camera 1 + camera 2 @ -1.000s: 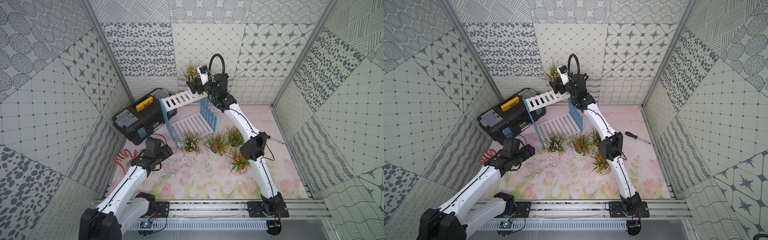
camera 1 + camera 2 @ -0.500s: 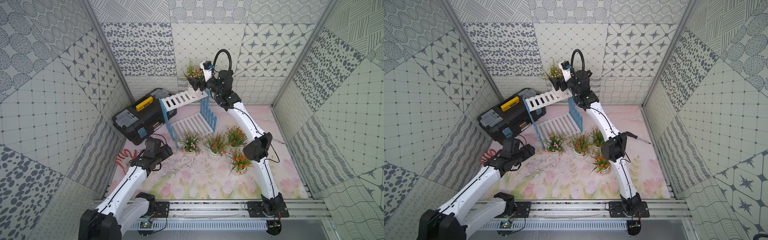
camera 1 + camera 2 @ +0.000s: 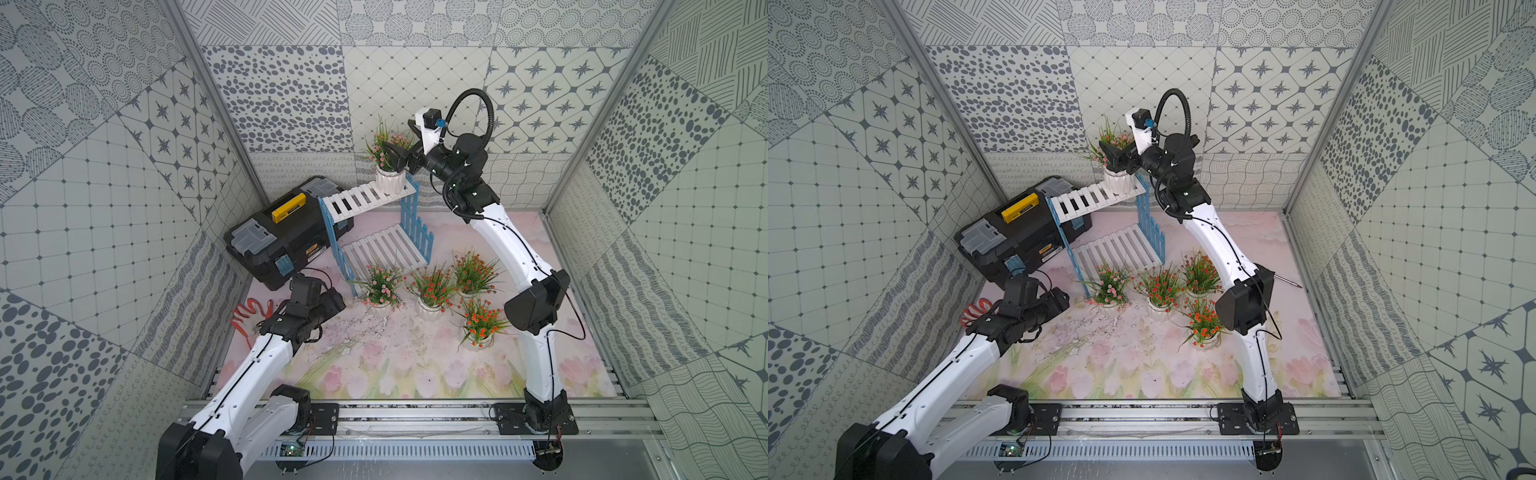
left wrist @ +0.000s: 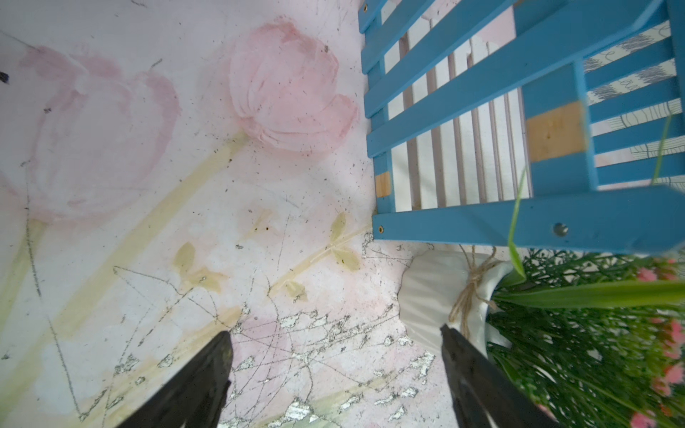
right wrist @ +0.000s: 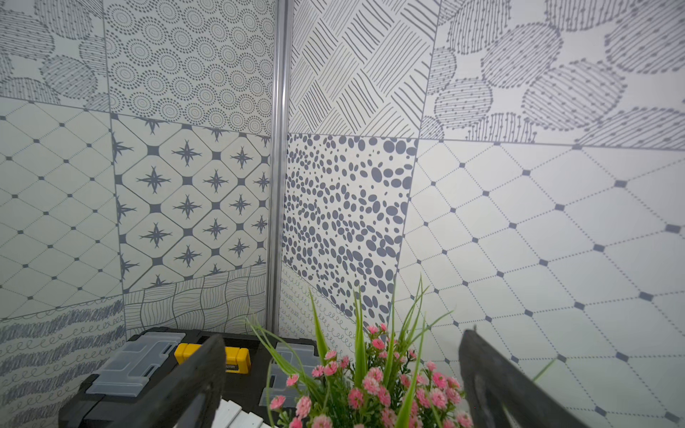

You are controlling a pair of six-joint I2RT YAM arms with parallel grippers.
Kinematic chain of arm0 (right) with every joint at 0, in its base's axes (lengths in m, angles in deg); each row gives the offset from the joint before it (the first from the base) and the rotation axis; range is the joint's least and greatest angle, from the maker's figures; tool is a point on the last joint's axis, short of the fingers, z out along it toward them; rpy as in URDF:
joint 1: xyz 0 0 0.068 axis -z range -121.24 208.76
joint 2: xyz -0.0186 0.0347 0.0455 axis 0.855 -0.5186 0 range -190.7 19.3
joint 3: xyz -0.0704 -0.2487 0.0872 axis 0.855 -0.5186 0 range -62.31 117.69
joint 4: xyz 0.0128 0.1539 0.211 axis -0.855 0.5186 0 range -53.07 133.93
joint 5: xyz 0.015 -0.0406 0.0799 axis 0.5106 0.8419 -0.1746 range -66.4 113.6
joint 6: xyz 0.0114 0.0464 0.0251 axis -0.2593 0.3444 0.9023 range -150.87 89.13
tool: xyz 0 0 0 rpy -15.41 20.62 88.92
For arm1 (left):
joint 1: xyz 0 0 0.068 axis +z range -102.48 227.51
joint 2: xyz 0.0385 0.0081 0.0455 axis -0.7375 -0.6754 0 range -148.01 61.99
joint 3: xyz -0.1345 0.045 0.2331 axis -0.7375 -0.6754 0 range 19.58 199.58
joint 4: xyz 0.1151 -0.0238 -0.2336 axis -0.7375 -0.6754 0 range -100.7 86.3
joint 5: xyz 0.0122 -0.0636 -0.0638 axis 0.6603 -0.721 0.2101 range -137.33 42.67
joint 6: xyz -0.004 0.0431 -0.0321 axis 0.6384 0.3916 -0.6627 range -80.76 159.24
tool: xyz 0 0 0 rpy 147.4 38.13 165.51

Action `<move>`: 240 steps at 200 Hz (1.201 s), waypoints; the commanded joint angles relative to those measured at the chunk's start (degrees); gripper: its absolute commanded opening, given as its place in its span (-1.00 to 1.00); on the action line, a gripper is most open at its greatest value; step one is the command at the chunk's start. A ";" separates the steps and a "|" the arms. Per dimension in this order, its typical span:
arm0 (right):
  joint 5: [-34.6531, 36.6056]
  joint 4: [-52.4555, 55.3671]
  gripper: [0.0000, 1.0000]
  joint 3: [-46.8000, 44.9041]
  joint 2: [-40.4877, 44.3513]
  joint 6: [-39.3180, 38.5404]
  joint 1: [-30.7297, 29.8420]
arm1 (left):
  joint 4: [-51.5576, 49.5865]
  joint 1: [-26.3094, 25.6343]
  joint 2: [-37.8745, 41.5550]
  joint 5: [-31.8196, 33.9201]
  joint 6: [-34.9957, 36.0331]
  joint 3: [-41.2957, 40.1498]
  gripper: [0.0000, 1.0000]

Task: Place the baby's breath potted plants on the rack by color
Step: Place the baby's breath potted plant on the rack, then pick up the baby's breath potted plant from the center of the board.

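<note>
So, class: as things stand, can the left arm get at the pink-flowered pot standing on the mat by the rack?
Probably yes. The left gripper hangs open just beside that pink-flowered pot, with only bare mat between them. The rack stands close beside the pot and may crowd the grip.

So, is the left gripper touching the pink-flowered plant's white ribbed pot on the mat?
Apart. Both top views show mat between left gripper and white ribbed pot.
</note>
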 commanded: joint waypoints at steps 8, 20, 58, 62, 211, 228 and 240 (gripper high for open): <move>5.31 8.73 0.96 -7.17 10.82 1.37 0.18 | 1.40 -0.04 0.92 0.88 0.93 0.08 0.77; 6.75 13.70 0.96 -15.72 17.18 2.14 -0.33 | 1.51 0.00 1.26 0.81 0.82 -0.07 0.77; 10.84 11.54 0.96 -54.92 44.63 8.15 -5.03 | 1.27 0.00 1.46 0.75 0.95 -0.80 0.77; 11.34 10.61 0.96 -58.67 47.33 8.79 -5.79 | 1.44 -0.03 1.53 0.77 0.99 -0.97 0.77; 34.32 1.02 0.96 -91.33 47.84 32.54 -39.16 | -0.18 -0.17 3.09 2.07 -2.21 -2.13 0.75; 36.38 -3.66 0.96 -91.60 43.05 33.29 -41.01 | -0.20 -0.17 4.22 2.42 -2.81 -2.88 0.74; 39.08 -6.88 0.96 -91.83 40.12 33.82 -41.79 | -0.31 -0.21 4.95 2.56 -3.33 -3.53 0.75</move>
